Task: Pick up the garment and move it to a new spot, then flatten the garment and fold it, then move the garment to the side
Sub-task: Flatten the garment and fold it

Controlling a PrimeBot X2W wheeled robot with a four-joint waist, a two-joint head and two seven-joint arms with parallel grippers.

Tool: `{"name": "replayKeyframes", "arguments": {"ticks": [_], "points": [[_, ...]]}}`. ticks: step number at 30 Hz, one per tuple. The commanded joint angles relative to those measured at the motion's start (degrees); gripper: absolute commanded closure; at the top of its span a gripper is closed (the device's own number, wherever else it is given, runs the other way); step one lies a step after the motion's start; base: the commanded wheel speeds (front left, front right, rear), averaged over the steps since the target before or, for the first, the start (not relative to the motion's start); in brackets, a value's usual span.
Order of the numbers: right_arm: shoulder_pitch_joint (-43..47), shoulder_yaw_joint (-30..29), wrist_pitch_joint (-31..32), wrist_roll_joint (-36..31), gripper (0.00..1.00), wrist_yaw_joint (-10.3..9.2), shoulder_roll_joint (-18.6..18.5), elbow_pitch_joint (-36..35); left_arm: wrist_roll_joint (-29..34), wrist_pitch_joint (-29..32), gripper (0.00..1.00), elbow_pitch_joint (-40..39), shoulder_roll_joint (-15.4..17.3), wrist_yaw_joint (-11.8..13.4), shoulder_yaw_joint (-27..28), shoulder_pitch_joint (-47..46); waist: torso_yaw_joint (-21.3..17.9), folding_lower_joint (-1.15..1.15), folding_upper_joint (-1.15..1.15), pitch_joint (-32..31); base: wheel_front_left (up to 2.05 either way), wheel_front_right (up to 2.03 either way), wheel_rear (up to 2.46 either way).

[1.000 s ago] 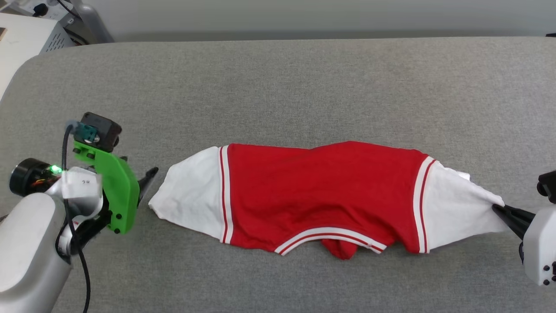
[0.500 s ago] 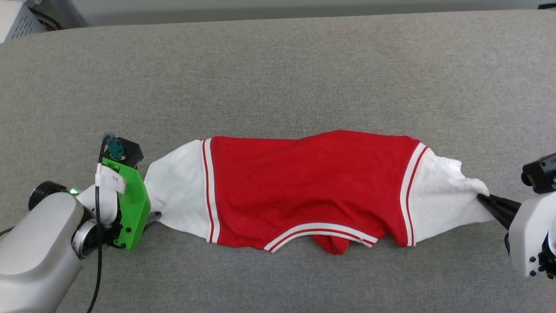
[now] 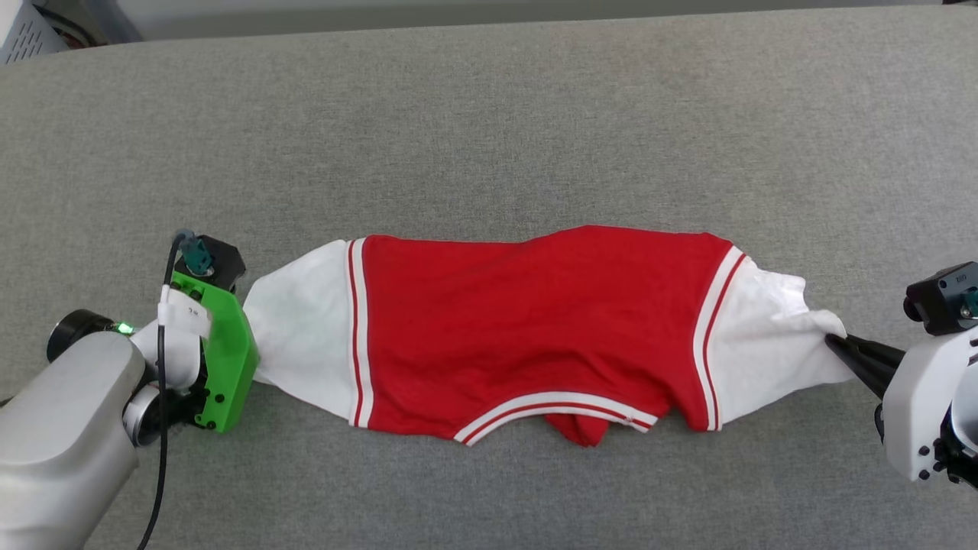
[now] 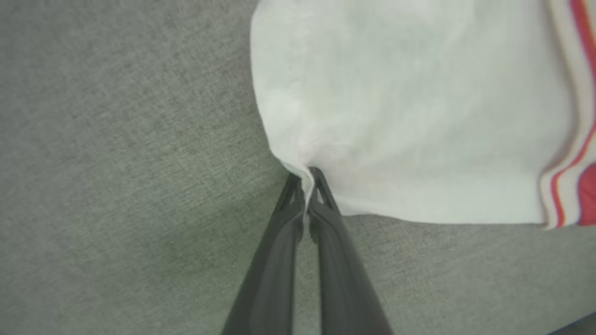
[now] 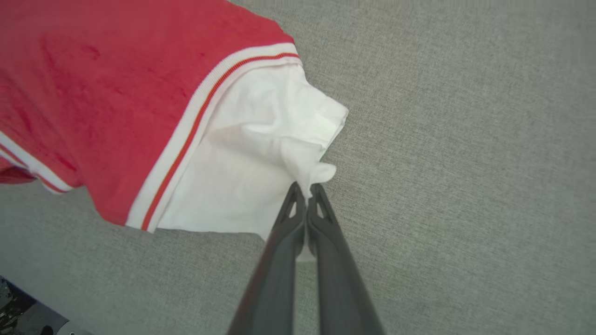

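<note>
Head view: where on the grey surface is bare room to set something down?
Bare: the wide band of grey surface beyond the garment, and a narrower strip in front of it. Crowded: both ends, where the left gripper and right gripper pinch it.

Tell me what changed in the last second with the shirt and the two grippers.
The left gripper moved in to the left sleeve of the garment and closed on its edge; a second ago it stood open, just short of it. The right gripper stayed shut on the right sleeve tip, and the garment still lies stretched between them on the grey surface.
</note>
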Motion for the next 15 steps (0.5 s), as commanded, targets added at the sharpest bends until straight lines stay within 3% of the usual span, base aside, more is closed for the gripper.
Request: {"name": "replayKeyframes", "arguments": {"ticks": [1,9,15], "points": [[-1.3,0.1,-1.1,-0.3,1.00,-0.04,0.2,0.0,-1.0,-1.8,1.00,1.1,-0.8,0.3,-1.7,1.4,0.2,0.00,0.00,-1.1,0.00,0.00,0.00],[-2.0,-3.3,-6.9,0.5,1.00,-0.04,0.4,-1.3,-4.7,-14.9,1.00,-7.1,2.4,0.3,3.0,1.5,1.3,0.00,0.00,-5.5,0.00,0.00,0.00],[-3.8,-8.1,-10.6,1.6,1.00,-0.04,-0.7,-3.3,-4.3,-19.7,1.00,-17.5,5.6,1.9,6.9,0.5,2.6,0.00,0.00,-7.5,0.00,0.00,0.00]]}}
